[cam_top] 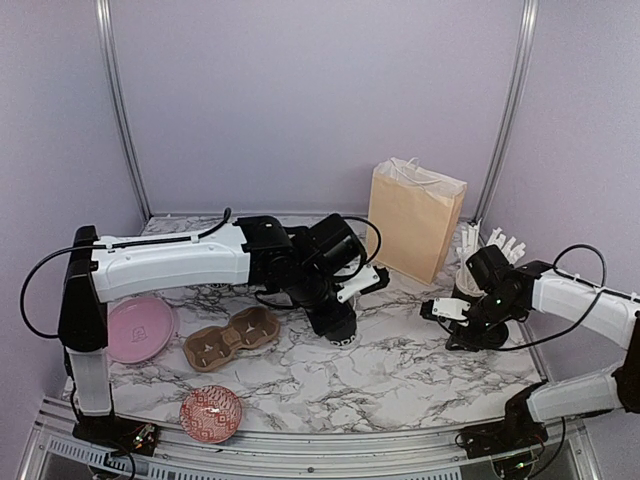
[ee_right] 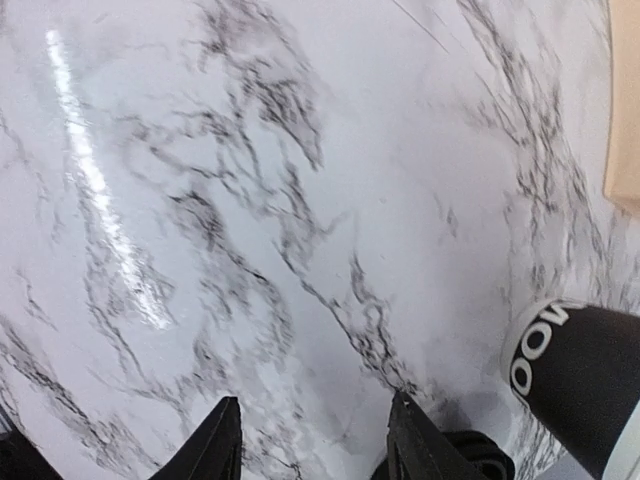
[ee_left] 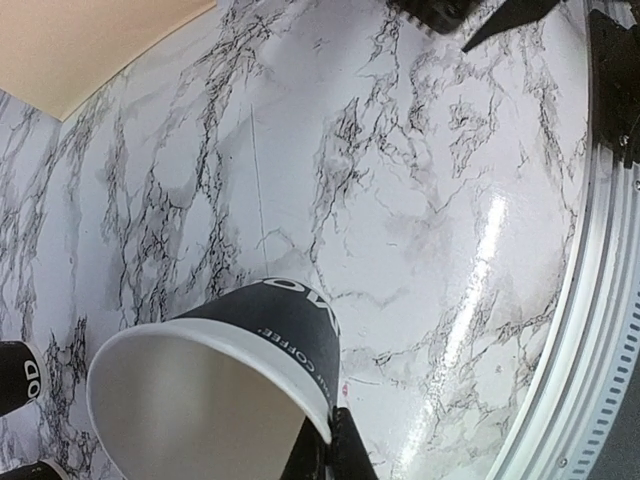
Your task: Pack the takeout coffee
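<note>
Black left gripper (ee_left: 328, 455), reaching mid-table, holds a tilted cup (ee_left: 285, 335), seemingly rim-pinched.

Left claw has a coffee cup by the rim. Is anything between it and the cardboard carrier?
Nothing visible. The left claw pinches the rim of the cup, and only bare marble table separates it from the cardboard carrier to its left, whose two wells look empty.

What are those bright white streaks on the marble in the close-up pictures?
Left wrist view: a glare streak runs down the glossy marble table, and the coffee cup looks stretched so near the lens. Right wrist view: a similar streak at upper left. Top view: even light, faint shadows.
</note>
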`<state>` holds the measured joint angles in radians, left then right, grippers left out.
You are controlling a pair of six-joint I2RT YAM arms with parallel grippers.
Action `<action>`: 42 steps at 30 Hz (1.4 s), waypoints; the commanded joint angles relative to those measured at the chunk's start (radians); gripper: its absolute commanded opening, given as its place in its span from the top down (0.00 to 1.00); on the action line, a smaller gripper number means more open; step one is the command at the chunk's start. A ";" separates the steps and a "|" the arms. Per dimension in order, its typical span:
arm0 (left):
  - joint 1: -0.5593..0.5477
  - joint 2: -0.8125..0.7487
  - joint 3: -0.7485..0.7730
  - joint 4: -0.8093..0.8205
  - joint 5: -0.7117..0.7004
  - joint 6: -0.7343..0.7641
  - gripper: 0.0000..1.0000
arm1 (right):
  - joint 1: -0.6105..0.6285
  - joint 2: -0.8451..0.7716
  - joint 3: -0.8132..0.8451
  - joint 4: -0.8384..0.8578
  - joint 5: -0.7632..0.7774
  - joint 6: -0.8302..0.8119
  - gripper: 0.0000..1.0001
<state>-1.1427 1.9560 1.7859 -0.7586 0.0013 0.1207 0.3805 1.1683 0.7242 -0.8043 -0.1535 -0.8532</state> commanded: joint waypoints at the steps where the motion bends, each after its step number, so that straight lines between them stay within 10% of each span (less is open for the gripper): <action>1: -0.040 0.060 0.056 -0.025 -0.053 0.017 1.00 | -0.138 0.028 0.013 0.043 0.057 0.011 0.53; 8: -0.059 0.103 0.047 -0.024 -0.111 0.013 0.99 | -0.270 0.084 0.020 0.063 0.074 0.029 0.55; 22: -0.071 0.100 0.030 -0.023 -0.100 0.020 0.64 | -0.313 0.073 0.039 0.039 0.110 0.085 0.58; 42: -0.074 0.050 -0.014 -0.018 -0.095 0.007 0.56 | -0.361 0.126 0.040 0.027 0.178 0.200 0.65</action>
<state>-1.2091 2.0472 1.7863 -0.7635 -0.0898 0.1383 0.0338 1.2728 0.7254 -0.7696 0.0273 -0.6868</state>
